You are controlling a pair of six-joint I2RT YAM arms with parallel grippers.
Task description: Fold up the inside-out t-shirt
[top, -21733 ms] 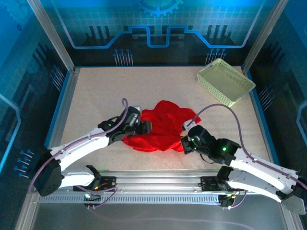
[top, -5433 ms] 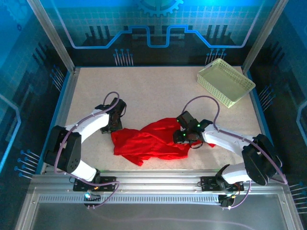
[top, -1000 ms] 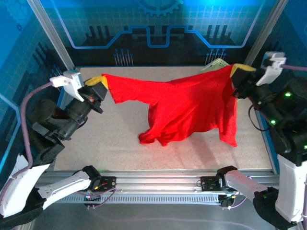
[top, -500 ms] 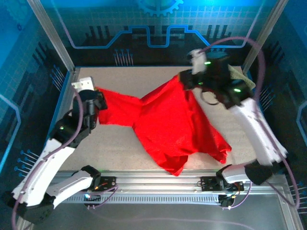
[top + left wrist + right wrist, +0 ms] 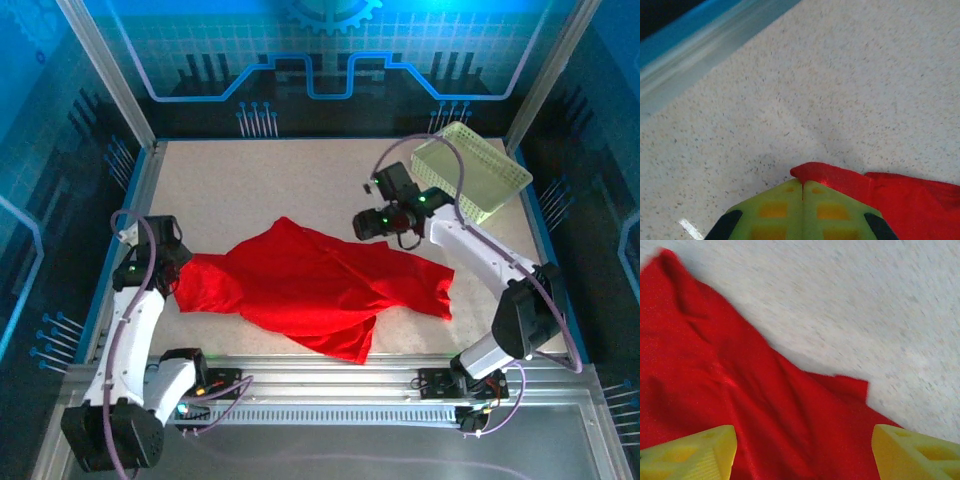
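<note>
top external, speckled beige tabletop [image 5: 300, 180], blue circuit-patterned walls [image 5: 200, 50], crumpled red t-shirt [image 5: 320, 285], left gripper [image 5: 165, 265] clenched on its edge, right gripper [image 5: 368, 223] spread wide over it

red t-shirt [image 5: 320, 290] lying rumpled on table [image 5: 250, 180], basket [image 5: 470, 172] far right

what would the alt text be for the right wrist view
A rumpled red t-shirt lies on a pale speckled table, across the lower left of the frame. The right end effector is above it, open, its yellow-green fingertips wide apart at the bottom corners, gripping nothing.
</note>
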